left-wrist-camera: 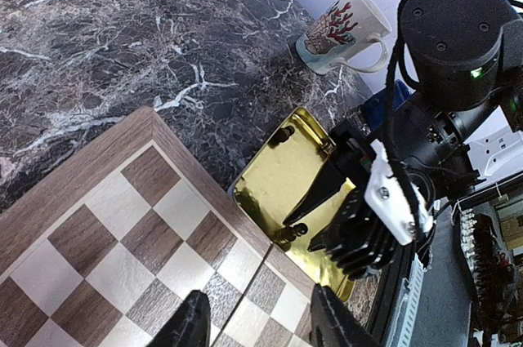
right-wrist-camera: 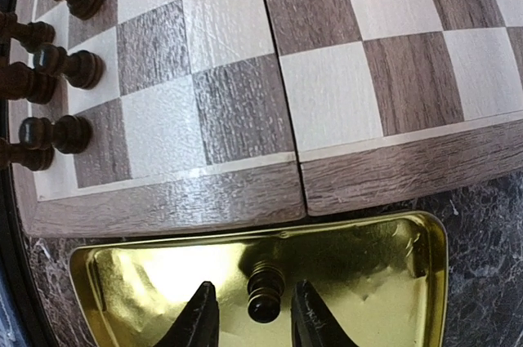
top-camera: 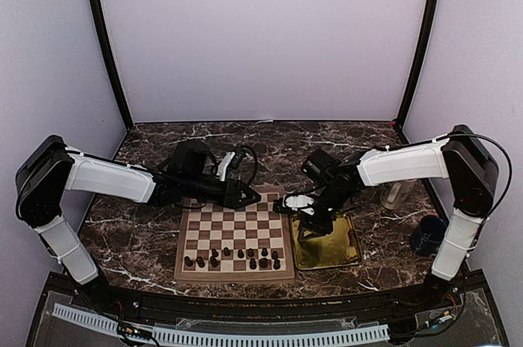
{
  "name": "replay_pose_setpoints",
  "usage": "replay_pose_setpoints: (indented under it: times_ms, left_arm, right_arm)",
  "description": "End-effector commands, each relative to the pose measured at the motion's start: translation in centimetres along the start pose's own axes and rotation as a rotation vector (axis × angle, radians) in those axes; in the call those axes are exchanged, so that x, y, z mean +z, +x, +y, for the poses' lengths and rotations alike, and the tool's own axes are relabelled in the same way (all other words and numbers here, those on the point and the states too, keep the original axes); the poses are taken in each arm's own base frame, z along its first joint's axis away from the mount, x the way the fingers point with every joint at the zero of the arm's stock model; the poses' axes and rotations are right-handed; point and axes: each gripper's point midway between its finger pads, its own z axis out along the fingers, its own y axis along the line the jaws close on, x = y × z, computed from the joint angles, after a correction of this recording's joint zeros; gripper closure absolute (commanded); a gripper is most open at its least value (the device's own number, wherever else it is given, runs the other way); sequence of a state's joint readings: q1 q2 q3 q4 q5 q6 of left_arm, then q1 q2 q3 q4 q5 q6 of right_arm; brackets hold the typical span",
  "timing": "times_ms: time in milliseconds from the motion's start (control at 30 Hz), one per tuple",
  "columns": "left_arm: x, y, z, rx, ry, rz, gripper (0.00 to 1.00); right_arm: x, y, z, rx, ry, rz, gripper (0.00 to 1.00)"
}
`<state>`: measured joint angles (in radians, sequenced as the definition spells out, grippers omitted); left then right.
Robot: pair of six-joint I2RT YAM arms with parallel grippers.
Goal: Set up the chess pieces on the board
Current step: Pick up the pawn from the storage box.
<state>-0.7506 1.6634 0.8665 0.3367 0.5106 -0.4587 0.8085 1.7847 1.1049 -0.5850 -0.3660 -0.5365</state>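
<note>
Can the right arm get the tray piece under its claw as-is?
Probably yes. The right claw is open with a finger on either side of the piece in the tray, nothing between them. The left claw is over the board, out of the way.

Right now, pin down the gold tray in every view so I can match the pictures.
Top external: gold tray right of the board, under the right pincer.
Left wrist: tray centre-right, beside the board's edge.
Right wrist: tray along the bottom, below the board.
Shared landmark: the board's brown border beside the tray.
</note>
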Motion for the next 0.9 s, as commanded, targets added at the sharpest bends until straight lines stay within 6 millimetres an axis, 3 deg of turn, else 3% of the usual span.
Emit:
replay_pose_setpoints:
  times_ms: [0,267,300,500,600,733,867]
  left_arm:
    - [-1.0,-0.1,-0.6,0.027,-0.007,-0.015,0.56]
    - [-0.9,-0.1,-0.6,0.031,-0.005,-0.011,0.56]
    - [-0.9,0.0,-0.6,0.032,-0.005,-0.009,0.56]
    - [-1.2,0.1,-0.7,0.04,-0.004,-0.003,0.56]
    - [-1.3,0.3,-0.7,0.04,-0.005,0.003,0.56]
    - [-1.9,0.0,-0.7,0.056,-0.03,-0.007,0.56]
    - [-3.8,-0.6,0.8,0.076,-0.159,-0.035,0.56]
  right_arm:
    - [0.2,-0.3,-0.9,0.009,0.035,0.024,0.71]
    - [0.6,0.1,-0.1,0.034,-0.023,0.032,0.92]
    - [0.2,-0.6,0.1,0.038,-0.048,0.012,0.93]
    - [-2.3,-1.7,1.9,0.143,-0.354,-0.102,0.95]
    - [-3.1,-1.9,2.0,0.175,-0.422,-0.123,0.94]
    - [-3.7,-2.4,0.5,0.159,-0.331,-0.128,0.94]
    - [-4.3,-3.9,-1.5,0.099,-0.141,-0.109,0.94]
